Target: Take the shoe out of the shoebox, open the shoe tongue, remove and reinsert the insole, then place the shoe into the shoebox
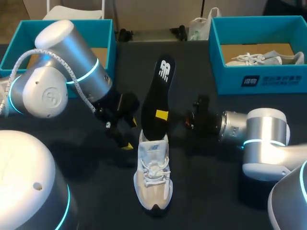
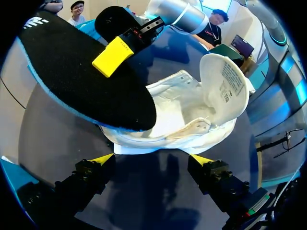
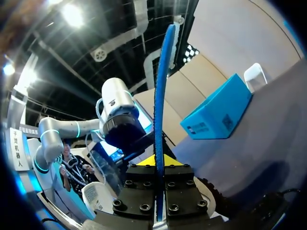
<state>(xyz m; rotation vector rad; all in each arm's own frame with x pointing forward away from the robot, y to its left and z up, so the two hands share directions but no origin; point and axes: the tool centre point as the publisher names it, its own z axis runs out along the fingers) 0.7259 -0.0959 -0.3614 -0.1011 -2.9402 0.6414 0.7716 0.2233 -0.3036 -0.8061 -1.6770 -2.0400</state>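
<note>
Now one shoe [image 1: 153, 179] outside two shoeboxes [image 1: 91, 22] [image 1: 230, 79]; right gripper [image 3: 159, 163] clamps one insole [image 1: 160, 86], left gripper [image 2: 152, 160] spread wide.

Black insole [image 1: 157, 91], white logo print, bright blue along its edge. White shoe [image 1: 153, 177], white laces, beige panels at toe, white tongue lining with small black print. Black table [image 1: 206, 187]. Teal shoebox [image 1: 259, 76], brown inside; second teal box [image 1: 109, 38]. Yellow tips on left pincer [image 2: 152, 160] and right pincer [image 3: 159, 160]. Silver left arm [image 1: 72, 62] and right arm [image 1: 261, 132], cyan light rings
</note>
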